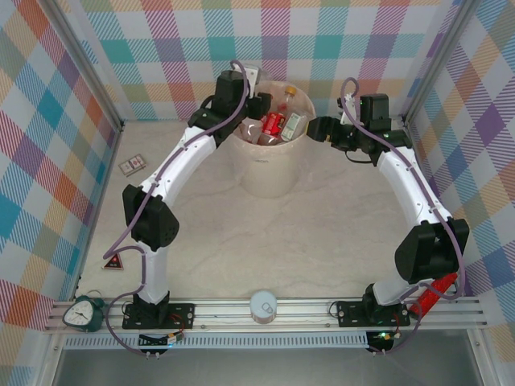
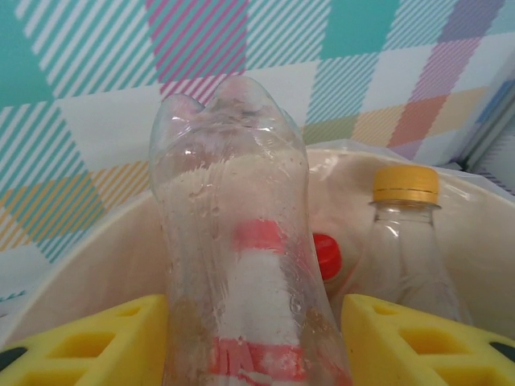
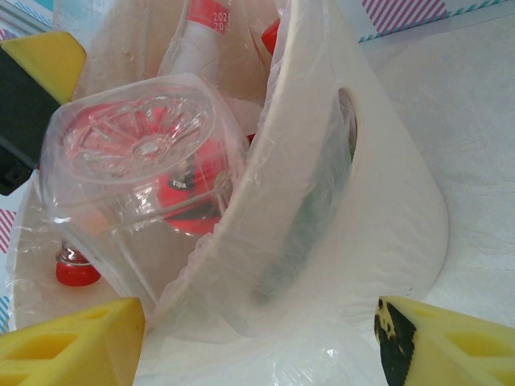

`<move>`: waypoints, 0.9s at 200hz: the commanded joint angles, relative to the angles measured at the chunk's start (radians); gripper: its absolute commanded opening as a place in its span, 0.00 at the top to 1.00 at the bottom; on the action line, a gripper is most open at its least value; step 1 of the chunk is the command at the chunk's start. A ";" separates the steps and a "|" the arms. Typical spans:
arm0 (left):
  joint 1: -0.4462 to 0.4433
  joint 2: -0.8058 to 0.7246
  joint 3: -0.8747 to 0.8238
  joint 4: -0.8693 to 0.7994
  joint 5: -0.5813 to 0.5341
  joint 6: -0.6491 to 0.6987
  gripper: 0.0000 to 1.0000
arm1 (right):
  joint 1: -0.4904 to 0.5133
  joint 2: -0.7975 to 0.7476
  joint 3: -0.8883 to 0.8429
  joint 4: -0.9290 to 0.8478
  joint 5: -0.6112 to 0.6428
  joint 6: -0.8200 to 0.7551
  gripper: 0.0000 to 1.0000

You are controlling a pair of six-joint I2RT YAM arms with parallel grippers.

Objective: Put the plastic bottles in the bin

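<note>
The bin is a cream bucket at the back middle of the table, lined with a clear bag. It holds several plastic bottles, among them a red-labelled one. My left gripper is over the bin's left rim. Its yellow fingers press both sides of a clear plastic bottle with a red and white label, base pointing up. Behind it, a yellow-capped bottle stands inside the bin. My right gripper is at the bin's right rim, open, with the bin's wall and liner between its fingers.
A white-lidded jar sits on the rail at the near edge. A green alarm clock is at the near left. A small card and a red triangle lie on the left of the table. Plaid walls enclose three sides.
</note>
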 commanded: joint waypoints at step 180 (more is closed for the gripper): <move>-0.020 -0.256 -0.064 -0.021 0.143 -0.031 0.00 | -0.004 -0.041 0.076 0.014 0.011 0.004 0.23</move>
